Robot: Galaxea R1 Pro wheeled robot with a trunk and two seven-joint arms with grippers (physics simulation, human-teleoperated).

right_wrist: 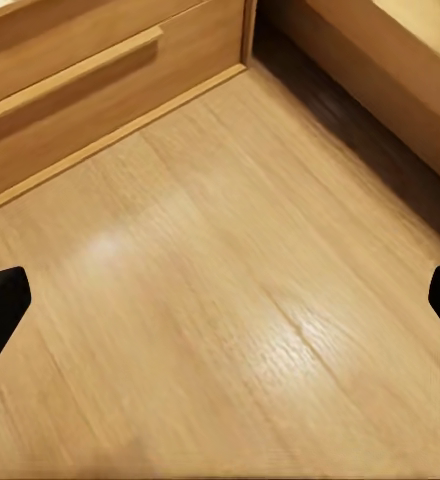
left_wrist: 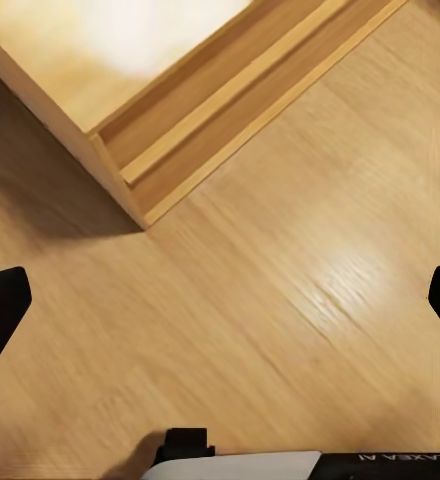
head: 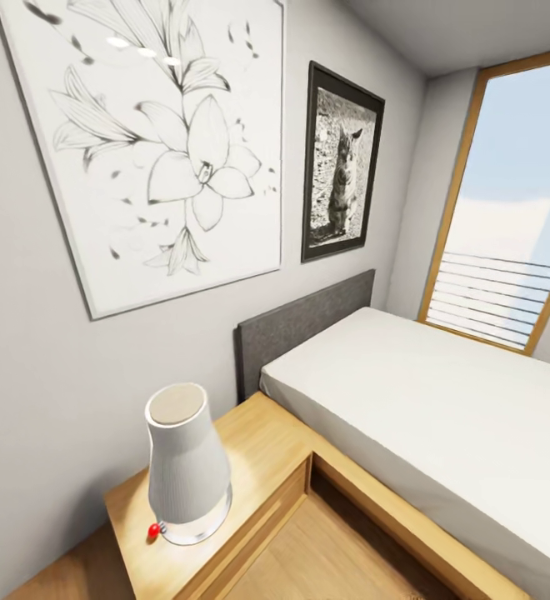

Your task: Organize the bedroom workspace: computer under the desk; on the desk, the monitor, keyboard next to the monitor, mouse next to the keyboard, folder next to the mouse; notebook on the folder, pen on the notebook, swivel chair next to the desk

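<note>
You are in transit beside the bed (head: 442, 400) and lamp (head: 185, 467), both claws, left (left_wrist: 220, 300) and right (right_wrist: 220, 300), spread wide and empty above plank floor (right_wrist: 230, 330); no task item is visible here, so turn to locate the tabletop.

White ribbed lamp (head: 187, 465) on light-wood nightstand (head: 258, 450), tiny red object (head: 153, 530) at its base. Bed (head: 442, 400), grey headboard (head: 304, 327). Flower drawing (head: 154, 137), cat photo (head: 342, 162), window (head: 517, 208).
</note>
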